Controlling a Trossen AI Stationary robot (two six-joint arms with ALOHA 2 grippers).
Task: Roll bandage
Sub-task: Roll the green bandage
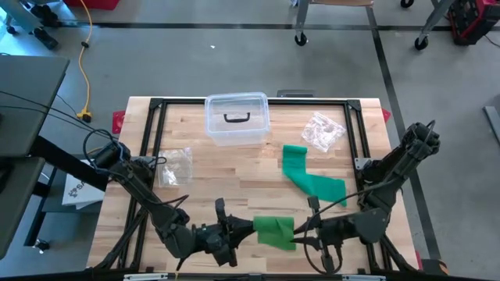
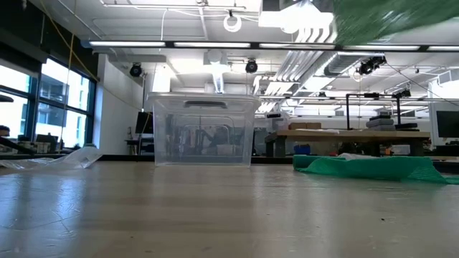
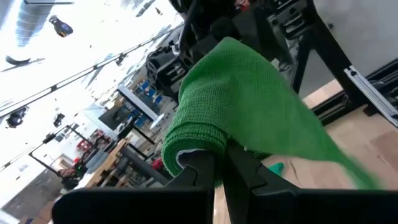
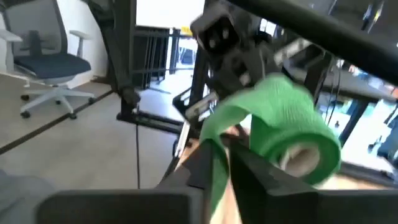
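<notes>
A green bandage is partly rolled. Its roll (image 1: pixel 275 231) is held clear of the table near the front edge, between my two grippers. A separate teal strip lies crumpled on the wood toward the far right, and it also shows in the low view (image 2: pixel 366 167). My left gripper (image 1: pixel 248 229) is shut on the roll's left end, and my right gripper (image 1: pixel 301 226) is slightly open and opening at its right end. In the low view the lifted bandage (image 2: pixel 387 18) shows only at the top right. My left gripper (image 3: pixel 219 155) is shut on the rim of the roll's left end (image 3: pixel 186 152), coming level from the table's left along the roll's axis. The roll is lifted clear. Whether one finger sits inside the core, I cannot tell. My right gripper (image 4: pixel 227 146) is slightly open and opening at the roll's right end (image 4: pixel 219 124), coming level from the table's right. The roll (image 4: pixel 292 127) sits past the fingers, its pale core end (image 4: pixel 301 157) showing. The roll is lifted clear of the table.
A clear plastic box with a lid (image 1: pixel 237 119) stands at the far middle, and it also shows in the low view (image 2: pixel 204 129). Crumpled clear bags lie at the far right (image 1: pixel 323 131) and at the left (image 1: pixel 176 165). A black frame (image 1: pixel 152 109) edges the table.
</notes>
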